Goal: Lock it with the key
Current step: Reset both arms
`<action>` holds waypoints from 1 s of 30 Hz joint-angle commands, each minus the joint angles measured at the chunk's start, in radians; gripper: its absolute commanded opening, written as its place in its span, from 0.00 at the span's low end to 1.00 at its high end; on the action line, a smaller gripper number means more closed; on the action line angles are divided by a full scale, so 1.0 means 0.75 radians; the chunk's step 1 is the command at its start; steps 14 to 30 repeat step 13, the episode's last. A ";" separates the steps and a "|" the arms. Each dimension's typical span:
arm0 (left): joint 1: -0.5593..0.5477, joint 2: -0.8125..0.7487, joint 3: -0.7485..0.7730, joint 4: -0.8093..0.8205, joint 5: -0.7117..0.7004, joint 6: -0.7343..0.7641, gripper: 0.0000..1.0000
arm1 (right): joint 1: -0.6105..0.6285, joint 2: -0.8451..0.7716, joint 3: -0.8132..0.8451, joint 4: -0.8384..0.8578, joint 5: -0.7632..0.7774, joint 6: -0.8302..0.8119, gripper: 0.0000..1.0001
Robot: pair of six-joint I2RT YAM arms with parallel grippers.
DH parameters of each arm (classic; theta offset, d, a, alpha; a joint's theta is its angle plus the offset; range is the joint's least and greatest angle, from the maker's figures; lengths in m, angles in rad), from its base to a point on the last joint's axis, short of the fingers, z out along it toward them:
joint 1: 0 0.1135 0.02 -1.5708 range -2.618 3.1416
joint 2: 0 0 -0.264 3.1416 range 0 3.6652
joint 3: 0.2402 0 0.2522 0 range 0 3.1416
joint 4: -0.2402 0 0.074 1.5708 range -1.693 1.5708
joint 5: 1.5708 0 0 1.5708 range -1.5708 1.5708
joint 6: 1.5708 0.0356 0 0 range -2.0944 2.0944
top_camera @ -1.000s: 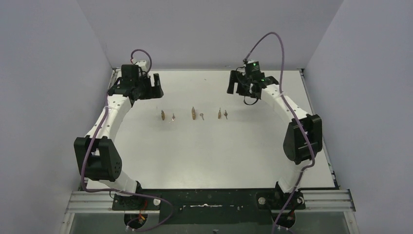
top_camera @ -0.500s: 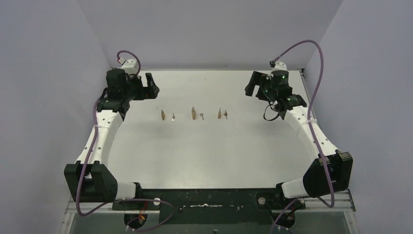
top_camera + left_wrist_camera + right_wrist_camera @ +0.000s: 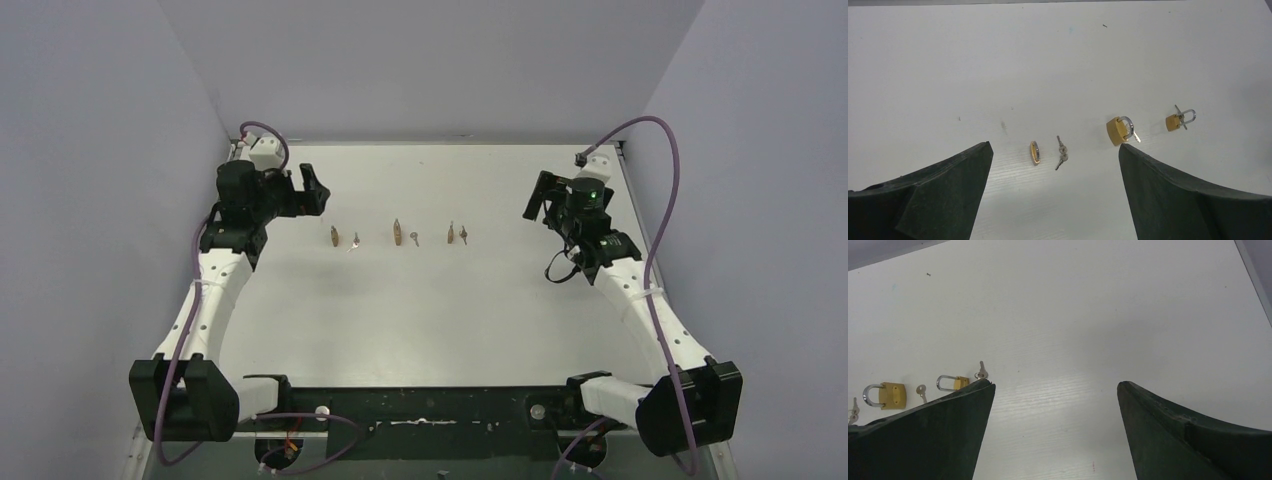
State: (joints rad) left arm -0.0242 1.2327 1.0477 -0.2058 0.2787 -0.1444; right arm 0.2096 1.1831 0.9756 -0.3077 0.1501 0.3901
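Two-arm cell, opening step of the locking task. Nearest us lies bare table (image 3: 430,320), with nothing on it on the near side of the middle padlock (image 3: 398,233). We take that padlock as our landmark. It is brass-bodied with a steel shackle, and its key (image 3: 414,238) lies just to its right.

To its left lie the left padlock (image 3: 334,236), seen edge-on from the left wrist, and a small bunch of keys (image 3: 355,241). To its right lie the small padlock (image 3: 451,234), with a long shackle, and a further key (image 3: 464,236). All form one row across the table. We cannot tell whether any shackle is seated in its body.

Slightly beyond the row, well to the left of the middle padlock, the left gripper (image 3: 308,193) hangs with its jaws spread wide and nothing between them. Well to the right, the right gripper (image 3: 543,203) stands likewise wide and empty.

We judge that no lock or key is yet engaged. The next move calls for one arm to descend on a key, a thin flat object needing a pinch close to the table. The other arm must steady the matching padlock.
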 commanded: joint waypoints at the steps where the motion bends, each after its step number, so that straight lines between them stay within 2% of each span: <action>1: 0.000 -0.060 0.010 0.104 0.014 0.045 0.97 | -0.008 -0.036 0.004 0.134 0.021 -0.043 1.00; 30: -0.021 -0.116 -0.011 0.096 -0.026 0.071 0.97 | -0.018 -0.026 0.001 0.145 -0.028 -0.038 1.00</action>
